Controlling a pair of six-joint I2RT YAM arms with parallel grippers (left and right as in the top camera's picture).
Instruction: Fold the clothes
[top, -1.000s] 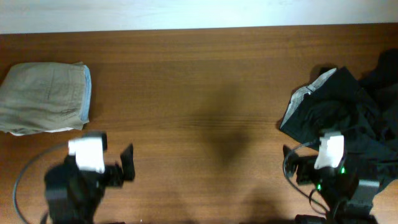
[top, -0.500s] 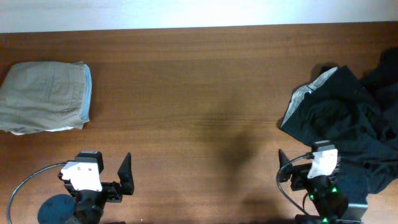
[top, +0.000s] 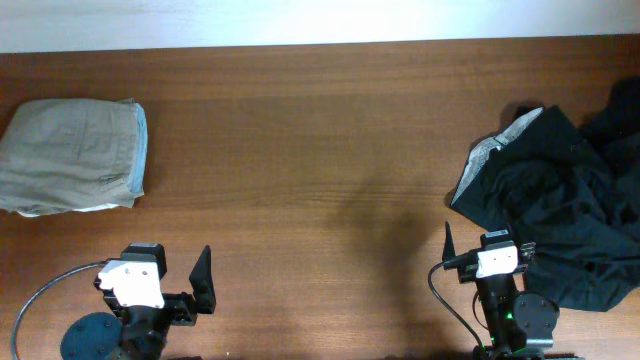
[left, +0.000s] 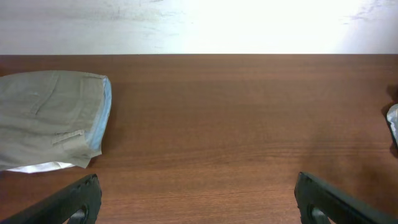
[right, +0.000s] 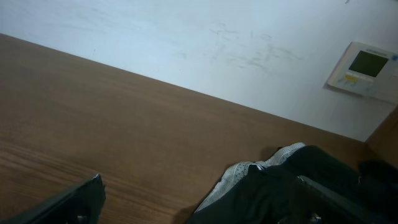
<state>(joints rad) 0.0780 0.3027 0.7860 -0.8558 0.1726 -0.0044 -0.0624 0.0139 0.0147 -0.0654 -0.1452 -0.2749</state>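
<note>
Folded beige trousers (top: 72, 155) with a light blue edge lie at the table's far left; they also show in the left wrist view (left: 50, 118). A crumpled pile of black clothes (top: 560, 210) with a grey-white lining lies at the right; it also shows in the right wrist view (right: 292, 186). My left gripper (top: 160, 290) is open and empty at the near left edge, its fingers wide apart in the left wrist view (left: 199, 199). My right gripper (top: 487, 250) is open and empty at the near edge beside the black pile, which its right finger overlaps in the right wrist view (right: 205, 205).
The brown wooden table (top: 320, 150) has a white wall behind its far edge. A wall control panel (right: 364, 68) shows in the right wrist view. A cable loops by the left arm's base (top: 45, 300).
The left arm has drawn back toward the near edge. The right gripper has turned and come down a little. The left arm has held still for the last half second.
</note>
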